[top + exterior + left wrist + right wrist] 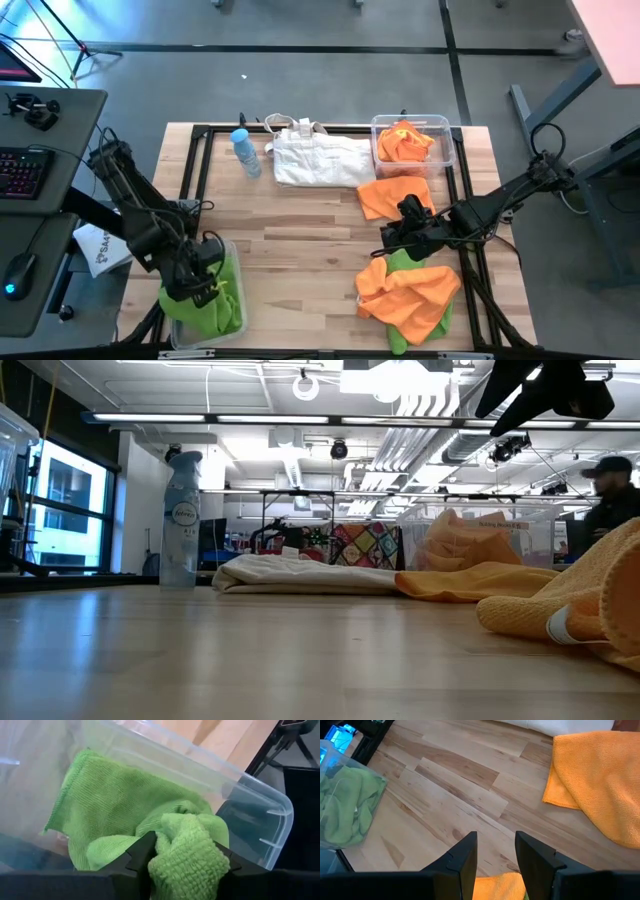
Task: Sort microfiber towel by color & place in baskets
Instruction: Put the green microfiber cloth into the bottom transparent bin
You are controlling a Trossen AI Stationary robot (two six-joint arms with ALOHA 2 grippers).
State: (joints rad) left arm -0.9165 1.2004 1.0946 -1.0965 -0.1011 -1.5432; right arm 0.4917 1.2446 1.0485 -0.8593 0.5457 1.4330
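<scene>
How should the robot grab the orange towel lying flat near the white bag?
Probably from straight above, pinching the rumpled fold near the middle of the flat orange microfiber towel. It lies spread on the wooden table, so raised folds give the open right gripper something to close on.

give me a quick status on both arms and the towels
Left gripper shut on green towel over the near basket. Right gripper open, empty, above orange pile. Orange towel loose mid-table. Nothing blocking.

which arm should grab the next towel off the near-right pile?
Right. The right gripper hangs with jaws open and empty just above the pile of orange and green towels. The left gripper is shut on a green towel over the near-left basket, across the table.
</scene>
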